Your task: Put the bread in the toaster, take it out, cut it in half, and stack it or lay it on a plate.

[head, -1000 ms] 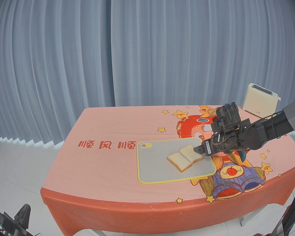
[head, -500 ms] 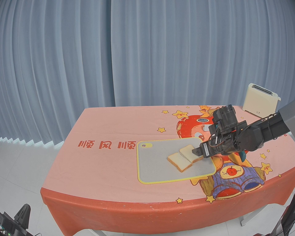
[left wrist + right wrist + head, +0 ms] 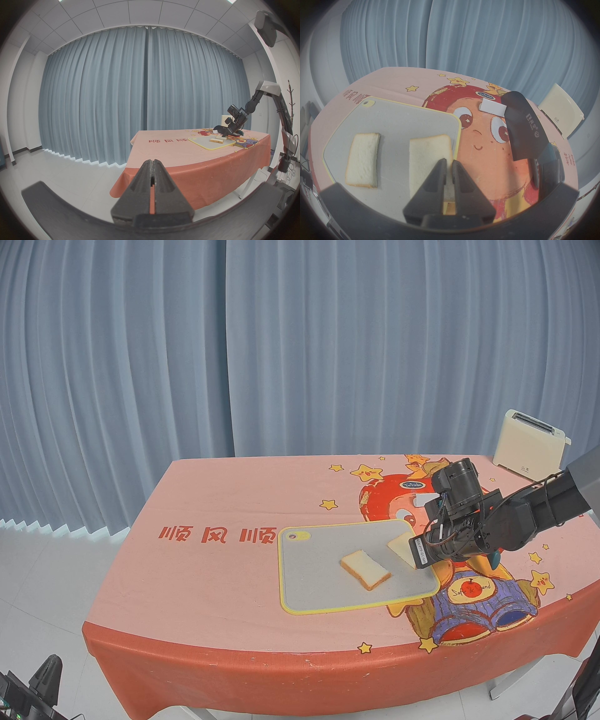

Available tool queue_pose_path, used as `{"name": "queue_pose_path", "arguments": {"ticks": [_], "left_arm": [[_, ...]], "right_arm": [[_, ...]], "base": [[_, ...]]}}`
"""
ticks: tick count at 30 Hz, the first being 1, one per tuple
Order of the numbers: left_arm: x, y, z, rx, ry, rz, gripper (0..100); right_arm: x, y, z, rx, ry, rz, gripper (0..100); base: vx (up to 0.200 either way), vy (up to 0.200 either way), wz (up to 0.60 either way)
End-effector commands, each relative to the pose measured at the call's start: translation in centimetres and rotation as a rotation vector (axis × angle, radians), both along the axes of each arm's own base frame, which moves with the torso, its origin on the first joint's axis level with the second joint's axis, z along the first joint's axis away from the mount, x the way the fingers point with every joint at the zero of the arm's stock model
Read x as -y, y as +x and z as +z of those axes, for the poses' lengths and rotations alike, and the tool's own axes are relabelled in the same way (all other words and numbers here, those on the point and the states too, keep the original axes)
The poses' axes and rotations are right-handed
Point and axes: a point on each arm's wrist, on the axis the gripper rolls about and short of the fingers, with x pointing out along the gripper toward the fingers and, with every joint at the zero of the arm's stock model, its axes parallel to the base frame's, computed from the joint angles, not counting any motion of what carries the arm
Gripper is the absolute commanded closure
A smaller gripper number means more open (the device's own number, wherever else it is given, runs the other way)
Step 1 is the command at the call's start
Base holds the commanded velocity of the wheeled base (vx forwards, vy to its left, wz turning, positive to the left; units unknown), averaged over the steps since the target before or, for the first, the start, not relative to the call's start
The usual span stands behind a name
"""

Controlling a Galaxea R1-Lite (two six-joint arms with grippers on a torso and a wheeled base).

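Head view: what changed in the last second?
The right gripper moved down and nearly closed on one bread half. That pulled it apart from the other bread half, to the right edge of the cutting board. The other bread half, cutting board, toaster and knife stayed put.

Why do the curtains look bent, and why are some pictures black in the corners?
Wide lenses do that. Head view: the curtain folds bow and the table edge curves. Both wrist views bend more, with black corners. Right wrist view: even light, the loose bread half casts only a faint shadow on the cutting board.
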Motion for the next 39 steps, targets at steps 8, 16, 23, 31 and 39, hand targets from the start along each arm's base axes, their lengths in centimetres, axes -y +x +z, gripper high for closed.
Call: {"name": "queue_pose_path", "arguments": {"ticks": [8, 16, 23, 31, 39], "left_arm": [[0.0, 0.1, -0.5, -0.018, 0.001, 0.001, 100], [0.0, 0.1, -0.5, -0.019, 0.001, 0.002, 100], [0.0, 0.1, -0.5, -0.019, 0.001, 0.001, 100], [0.0, 0.1, -0.5, -0.018, 0.001, 0.001, 100], [0.0, 0.1, -0.5, -0.019, 0.001, 0.001, 100]], "right_arm": [[-0.8, -1.1, 0.6, -0.004, 0.007, 0.028, 100], [-0.6, -1.4, 2.8, 0.059, 0.042, 0.022, 100], [-0.3, -2.0, 4.2, 0.091, 0.069, 0.008, 100], [0.4, -3.1, 6.8, 0.154, 0.111, -0.010, 100], [1.1, -5.0, 9.3, 0.218, 0.169, -0.023, 100]], "base": [[0.000, 0.000, 0.00], [0.000, 0.000, 0.00], [0.000, 0.000, 0.00], [0.000, 0.000, 0.00], [0.000, 0.000, 0.00]]}}
